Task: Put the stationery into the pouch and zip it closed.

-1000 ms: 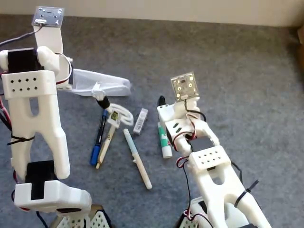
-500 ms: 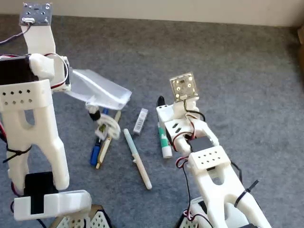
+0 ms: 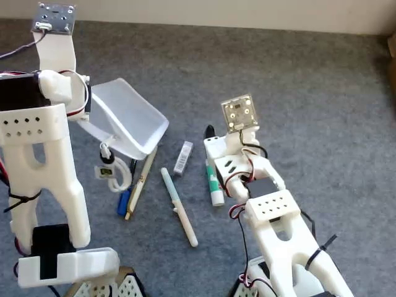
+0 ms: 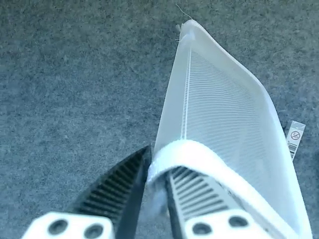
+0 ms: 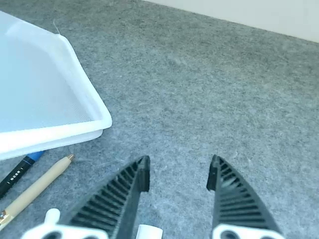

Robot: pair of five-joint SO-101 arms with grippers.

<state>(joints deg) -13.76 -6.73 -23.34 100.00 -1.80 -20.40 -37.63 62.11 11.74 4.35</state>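
Observation:
A translucent white pouch [image 3: 127, 120] hangs tilted above the grey carpet, my left gripper [image 4: 157, 174] shut on its rim [image 4: 184, 149]. Its zip cord and tag [image 3: 110, 170] dangle below it. On the carpet lie a blue pen [image 3: 125, 198], a beige pen [image 3: 142, 176], a pale blue and white pen [image 3: 178, 207], a green marker [image 3: 214, 182] and a small labelled stick [image 3: 183, 158]. My right gripper [image 5: 177, 174] stands open just above the carpet, by the marker's far end [image 3: 211, 133]. The pouch [image 5: 45, 99] and the beige pen [image 5: 35, 186] lie to its left.
Grey carpet [image 3: 309, 99] stretches open to the right and behind the arms. A pale wall edge [image 3: 247, 15] runs along the back. The left arm's white body [image 3: 37, 142] hides the carpet at the left.
The left gripper has turned the pouch, so its broad side now faces up. The dangling cord and tag swung left. The right arm stayed still.

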